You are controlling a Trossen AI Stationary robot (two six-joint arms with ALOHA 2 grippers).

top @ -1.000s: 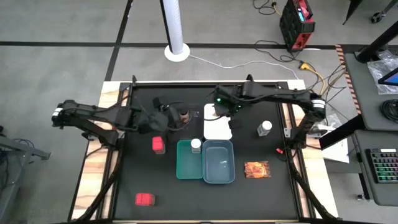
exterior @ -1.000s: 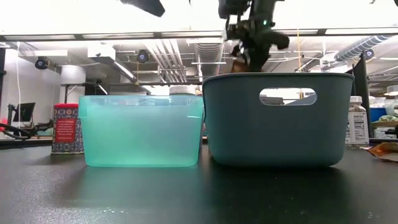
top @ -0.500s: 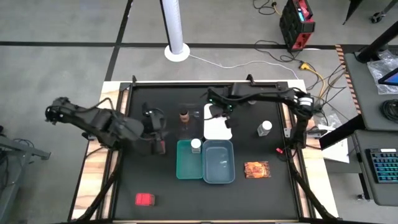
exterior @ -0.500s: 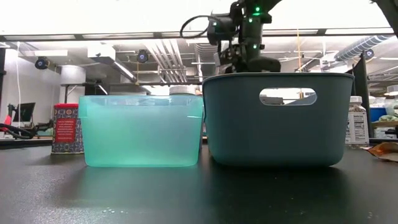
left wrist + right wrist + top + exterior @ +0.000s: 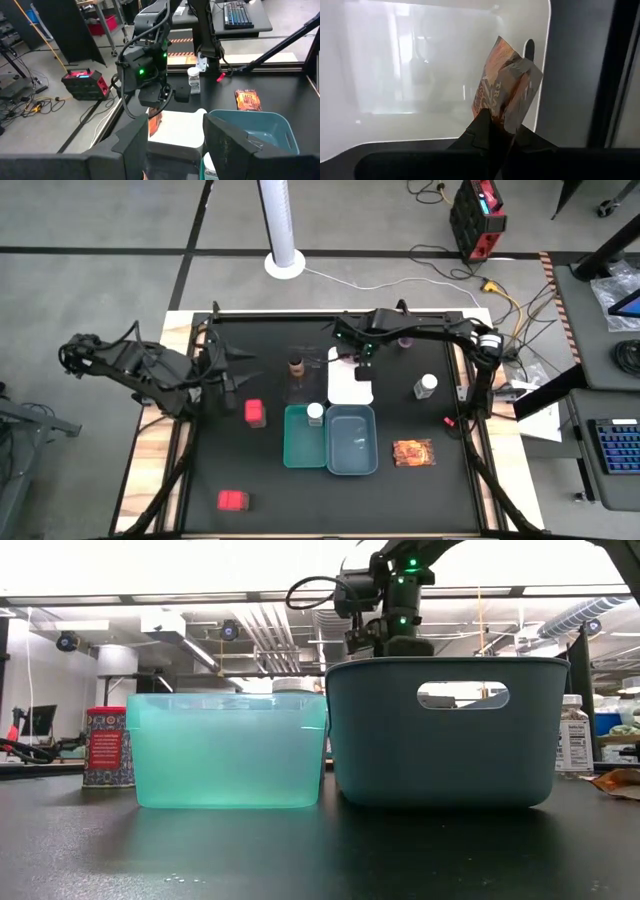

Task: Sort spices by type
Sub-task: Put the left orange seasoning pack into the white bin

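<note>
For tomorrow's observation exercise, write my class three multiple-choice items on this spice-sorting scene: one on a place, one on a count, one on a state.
1. Where does the right gripper hover?
A. over the white tray
B. over the teal tray
C. off the table

2. How many red boxes stand on the table?
A. one
B. two
C. four

3. What is the right gripper doing?
A. standing open, empty
B. pinching an orange-red packet
C. gripping a jar

Answers: 1 A, the high view puts it above the white tray; 2 B, another red box lies near the front; 3 B, the right wrist view shows the fingers shut on the packet.
</note>
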